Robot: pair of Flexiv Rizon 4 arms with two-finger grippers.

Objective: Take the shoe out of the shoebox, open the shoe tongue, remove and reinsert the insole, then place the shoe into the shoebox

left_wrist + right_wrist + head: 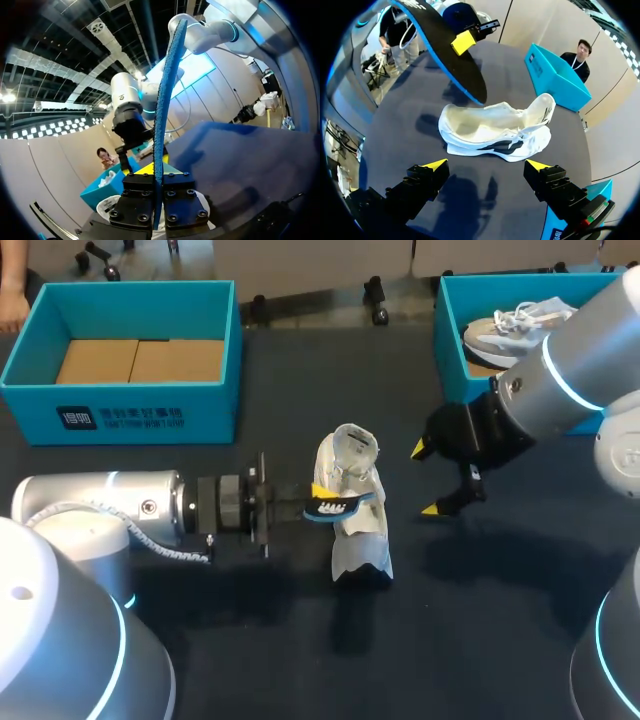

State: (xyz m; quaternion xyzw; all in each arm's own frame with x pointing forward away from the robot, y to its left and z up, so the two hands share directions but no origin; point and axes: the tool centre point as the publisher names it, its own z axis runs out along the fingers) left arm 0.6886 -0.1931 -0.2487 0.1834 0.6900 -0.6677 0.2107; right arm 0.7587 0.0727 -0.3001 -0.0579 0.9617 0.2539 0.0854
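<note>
Left end effector point(312, 502) clamped on the blue insole point(340, 506), just over the white shoe point(358, 540) lying mid-tabletop, long axis near-to-far; right end effector point(424, 480), fingers apart and empty, just right of it.

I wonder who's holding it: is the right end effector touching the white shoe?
Apart. The right wrist view shows bare table between the right end effector and the white shoe.
</note>
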